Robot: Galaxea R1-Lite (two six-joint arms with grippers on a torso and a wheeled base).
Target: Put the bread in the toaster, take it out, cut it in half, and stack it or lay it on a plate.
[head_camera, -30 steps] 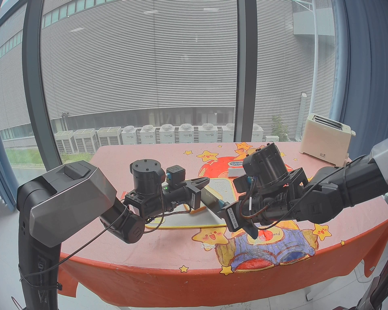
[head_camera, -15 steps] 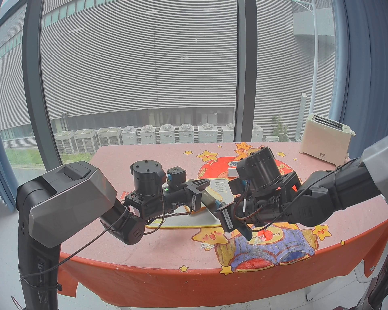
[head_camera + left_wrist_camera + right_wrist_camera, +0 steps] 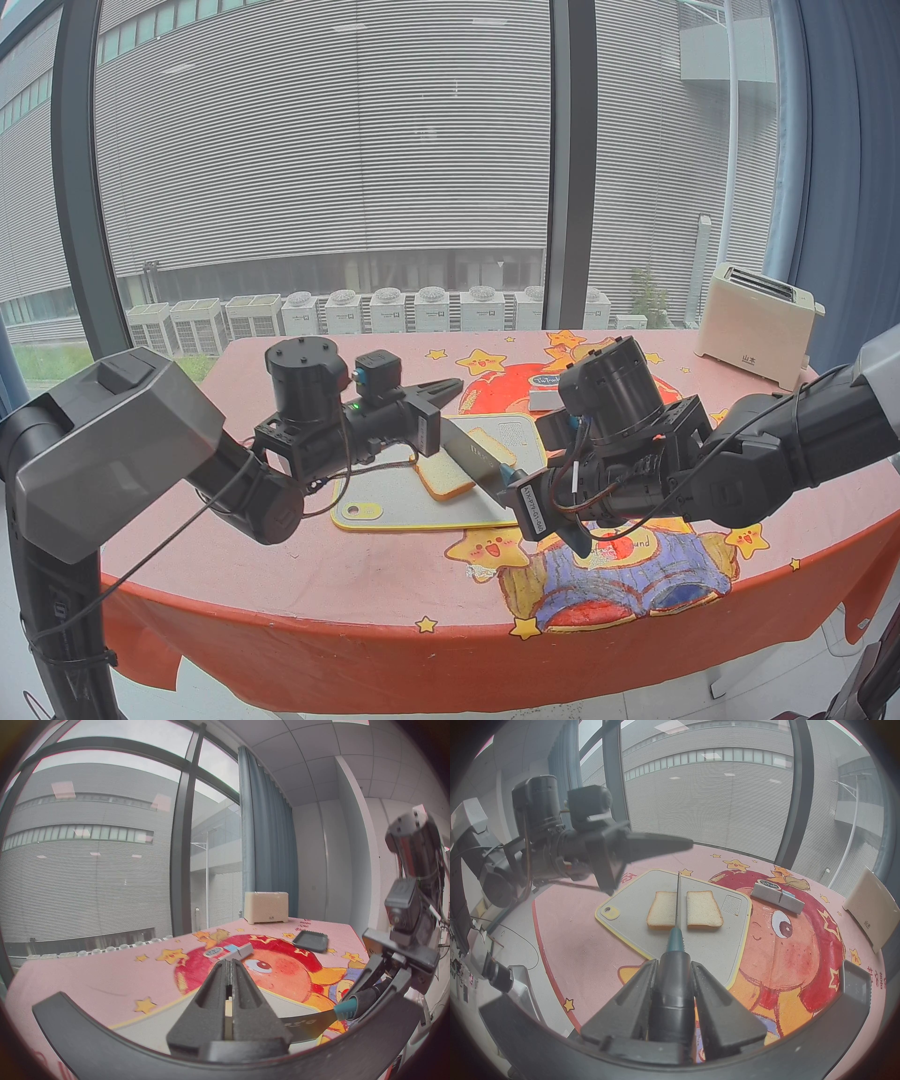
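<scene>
Here the right hand (image 3: 671, 964) grips the knife (image 3: 678, 898), whose blade sits between the two halves of the bread (image 3: 703, 908) on the board (image 3: 717, 949). The left hand (image 3: 229, 966), closed and empty, hovers over the board's far edge, clear of the bread.

**Covered, clipped, unclear**

In the head view the knife (image 3: 472, 455) lies across the bread (image 3: 446, 475). Only a sliver of the farther half shows past the blade, and the cut itself cannot be made out. The right gripper (image 3: 525, 489) and its arm cover the cutting board's (image 3: 398, 503) right corner and part of a small grey box (image 3: 546, 397).

In the right wrist view the knife's handle is buried between the fingers (image 3: 724, 1010), and the toaster (image 3: 870, 907) is clipped by the picture's edge.

In the left wrist view the left gripper (image 3: 229, 971), fingers pressed together, blocks the middle of the cutting board.
</scene>
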